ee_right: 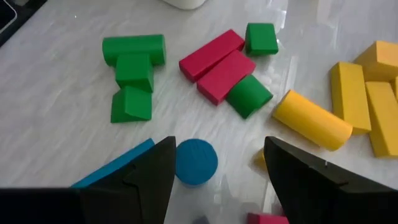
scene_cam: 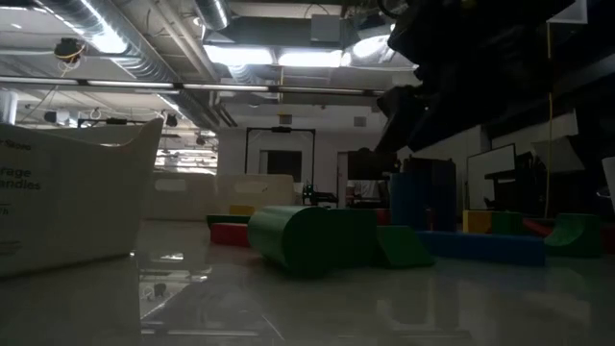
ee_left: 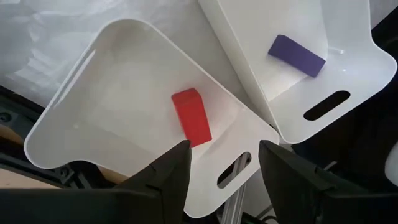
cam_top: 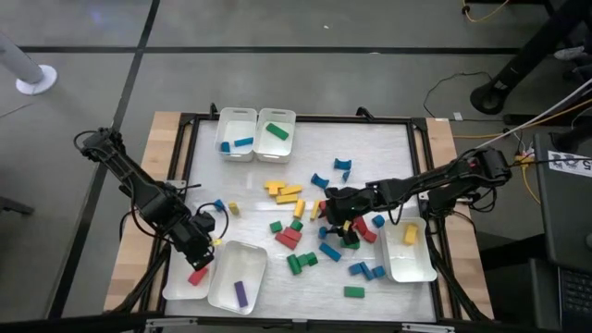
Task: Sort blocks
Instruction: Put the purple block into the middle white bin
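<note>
Hovering over the near-left trays, left gripper (ee_left: 221, 165) has its jaws apart and empty; small red rectangular wooden-looking block (ee_left: 191, 116) lies loose on the floor of the white plastic tray (ee_left: 81, 99) right below, not gripped. Next tray over, second white plastic tray (ee_left: 348, 62), holds a purple bar block (ee_left: 297, 55).

Right gripper (ee_right: 217, 162) sits low over the pile mid-table, jaws wide, nothing held. Round blue cylinder block (ee_right: 196, 162) stands on end just between and ahead of the fingers; a flat blue bar (ee_right: 115, 167) lies beside one finger.

Farther out from the right gripper: two red bars (ee_right: 217, 62) touching side by side, green half-round (ee_right: 249, 95) against them, green cube (ee_right: 261, 38), cluster of three green blocks (ee_right: 132, 74), yellow cylinder (ee_right: 311, 119) on its side, yellow bars (ee_right: 367, 106) grouped.

The high view shows most blocks still scattered across the white tabletop (cam_top: 370, 148); two far trays (cam_top: 257, 134) hold blue and green pieces, right-hand tray (cam_top: 407, 264) holds a yellow one.

Handling guess: blocks look light, rigid, smooth painted, not fragile. Table is glossy, so pieces may skid if nudged. Blue cylinder: pinch across its diameter, centred, or it can roll out of the jaws. Bars: take across the short width at mid-length.
</note>
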Motion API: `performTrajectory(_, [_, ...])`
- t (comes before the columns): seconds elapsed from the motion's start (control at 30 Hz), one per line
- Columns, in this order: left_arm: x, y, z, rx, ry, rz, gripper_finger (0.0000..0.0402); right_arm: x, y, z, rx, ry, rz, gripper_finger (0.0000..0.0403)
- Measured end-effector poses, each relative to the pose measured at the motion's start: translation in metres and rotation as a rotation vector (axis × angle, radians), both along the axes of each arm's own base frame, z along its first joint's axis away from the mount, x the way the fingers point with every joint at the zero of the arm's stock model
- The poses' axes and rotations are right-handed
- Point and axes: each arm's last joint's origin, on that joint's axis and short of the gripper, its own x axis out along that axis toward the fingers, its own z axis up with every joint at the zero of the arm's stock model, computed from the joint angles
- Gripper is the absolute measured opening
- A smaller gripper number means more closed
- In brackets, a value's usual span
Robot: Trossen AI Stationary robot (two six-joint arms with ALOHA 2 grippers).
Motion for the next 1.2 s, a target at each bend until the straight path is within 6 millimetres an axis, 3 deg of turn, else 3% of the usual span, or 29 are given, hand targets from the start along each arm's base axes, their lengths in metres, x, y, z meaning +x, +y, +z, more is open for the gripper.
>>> performTrajectory(0.4, [0.001,0.001,0.0,0.039,-0.041,-0.03,0.0178,-0.001,-0.001,0.026,-0.081,0.208,0.015,0.0243])
performTrajectory(0.8, [0.001,0.001,0.0,0.053,-0.058,-0.052,0.0178,-0.004,-0.002,0.018,-0.131,0.286,0.051,0.0243])
performTrajectory(1.03, [0.001,0.001,0.0,0.053,-0.06,-0.052,0.0178,0.001,-0.001,-0.003,-0.149,0.369,0.061,0.0243])
performTrajectory(1.2, [0.002,0.001,0.0,0.059,-0.064,-0.049,0.0178,0.003,-0.001,-0.01,-0.163,0.395,0.053,0.0205])
